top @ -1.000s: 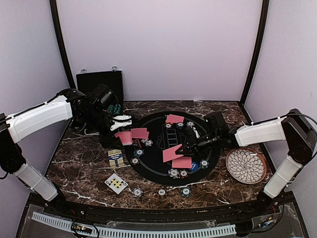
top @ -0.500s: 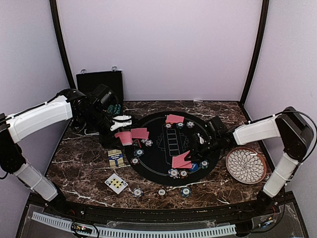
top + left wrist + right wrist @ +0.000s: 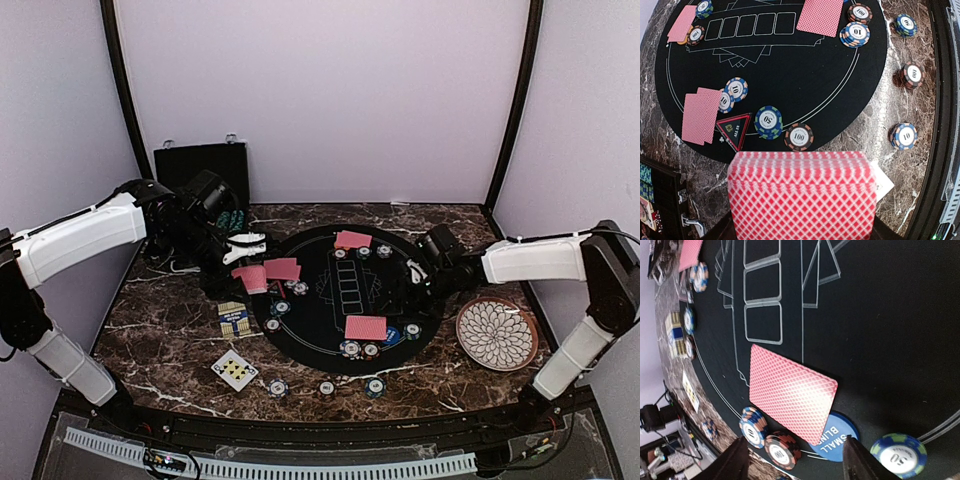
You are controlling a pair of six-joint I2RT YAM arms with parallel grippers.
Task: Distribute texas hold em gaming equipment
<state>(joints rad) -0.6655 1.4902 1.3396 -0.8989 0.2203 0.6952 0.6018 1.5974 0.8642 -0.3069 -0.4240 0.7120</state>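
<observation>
Right pincer (image 3: 795, 462) hangs released, fingers apart, just above a card (image 3: 792, 392). The card lies face down on the near-right of the black mat (image 3: 320, 320), its corner over a blue button (image 3: 837, 435), with chips (image 3: 782, 452) beside it. Left pincer (image 3: 243, 255), at the mat's left edge, is clenched on the deck (image 3: 802, 195).

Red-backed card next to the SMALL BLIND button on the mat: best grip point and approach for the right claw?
Grip the corner of the red-backed card that overlaps the blue SMALL BLIND button; it likely rides slightly above the black mat, giving a finger room underneath. Approach low from the button side. The rest lies flat, and chip stacks crowd the neighbouring edge.
</observation>
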